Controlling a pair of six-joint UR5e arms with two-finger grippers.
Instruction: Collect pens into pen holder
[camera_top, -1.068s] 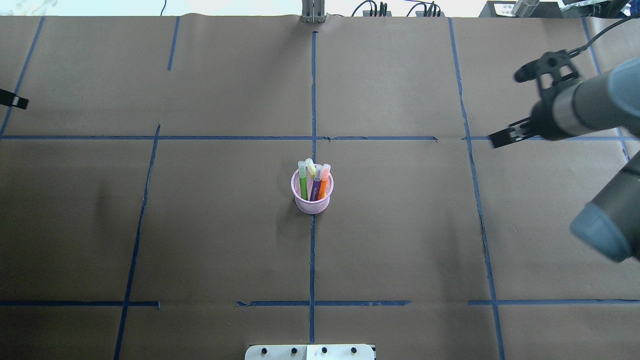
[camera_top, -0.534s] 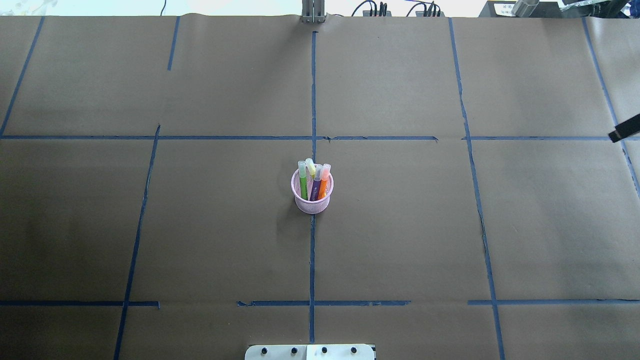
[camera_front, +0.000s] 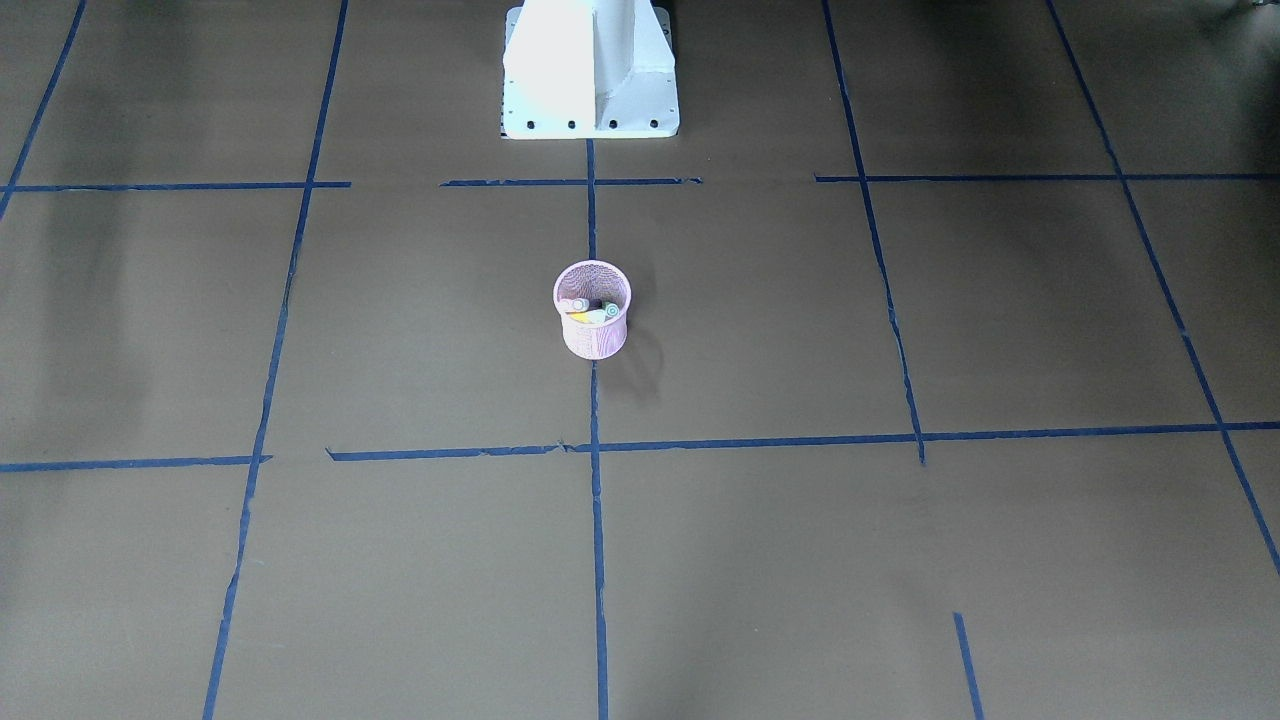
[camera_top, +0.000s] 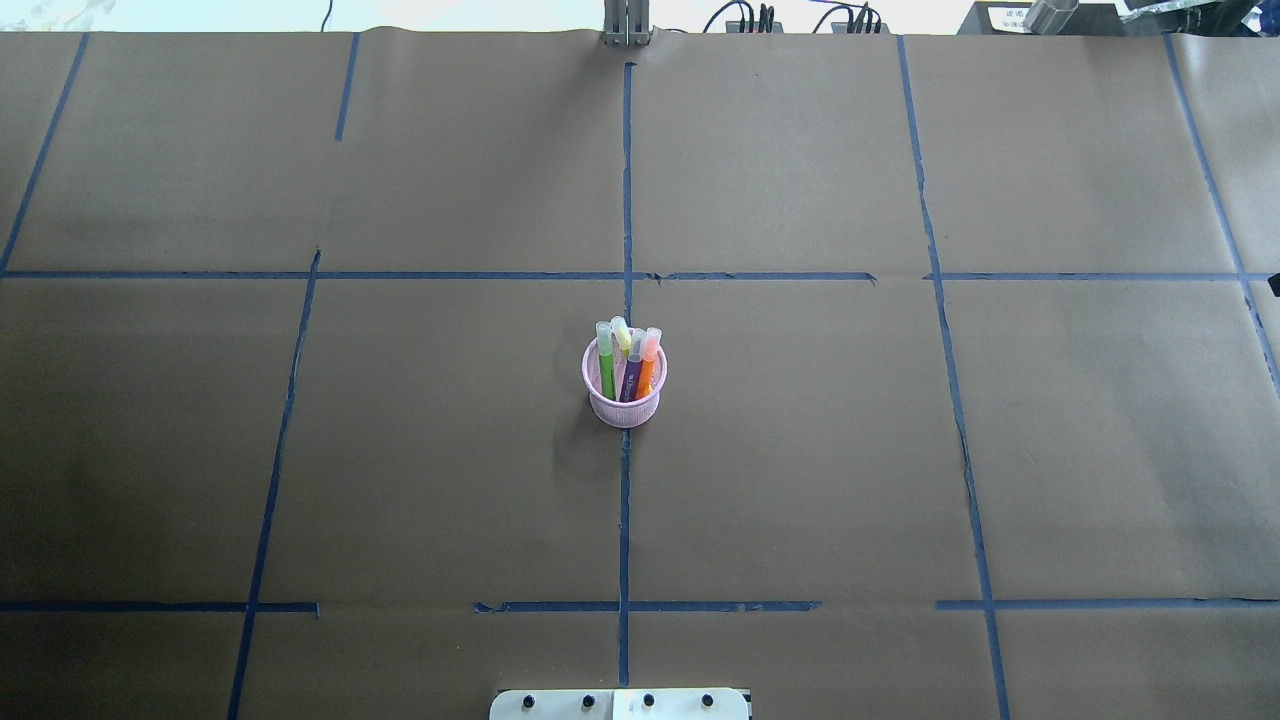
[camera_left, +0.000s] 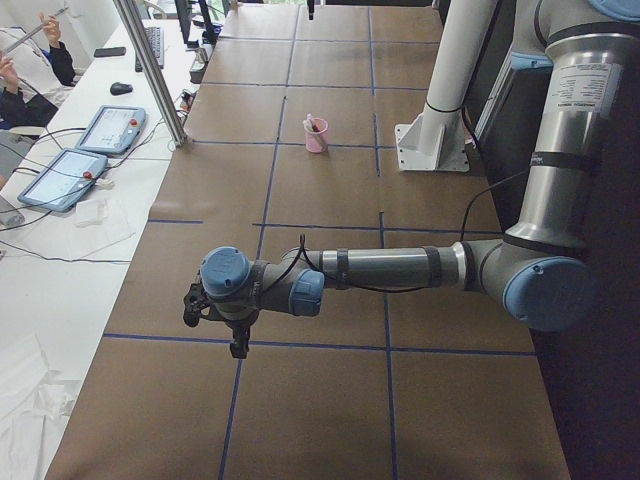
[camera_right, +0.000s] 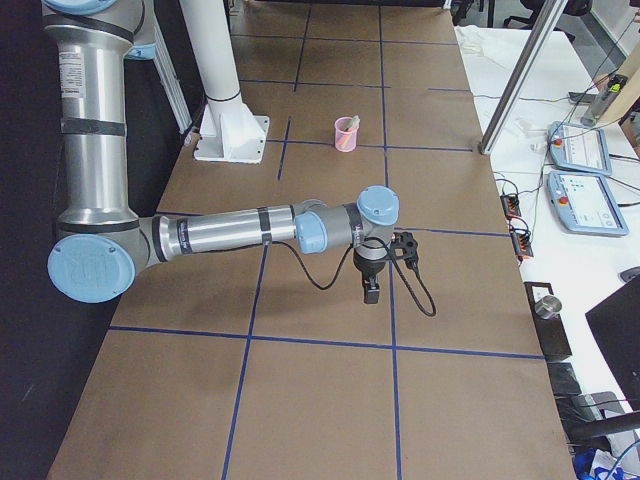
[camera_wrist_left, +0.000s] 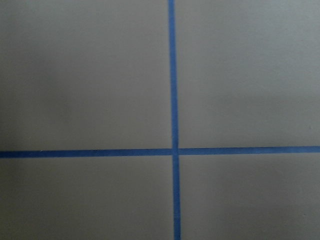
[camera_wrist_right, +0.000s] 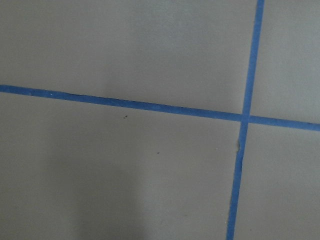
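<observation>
The pink mesh pen holder (camera_top: 624, 402) stands upright at the table's middle, also in the front view (camera_front: 592, 335) and small in both side views (camera_left: 316, 138) (camera_right: 346, 138). In it stand the green pen (camera_top: 606, 368), the purple pen (camera_top: 632, 378) and the orange pen (camera_top: 647, 368), cap ends up, with a yellow-capped one (camera_top: 621, 335) behind. My left gripper (camera_left: 238, 346) hangs low over the table's left end, far from the holder. My right gripper (camera_right: 372, 293) hangs over the right end. I cannot tell if either is open. Both wrist views show only paper and tape.
Blue tape lines cross the brown paper. The white robot base (camera_front: 590, 70) stands on the near side of the holder. A metal post (camera_left: 150, 70) and tablets (camera_left: 110, 128) stand at the far table edge, where a person (camera_left: 25, 75) sits.
My right arm has drawn back rightwards out of the overhead view. The left gripper tip at that view's left edge is gone too. The holder and pens have not moved.
</observation>
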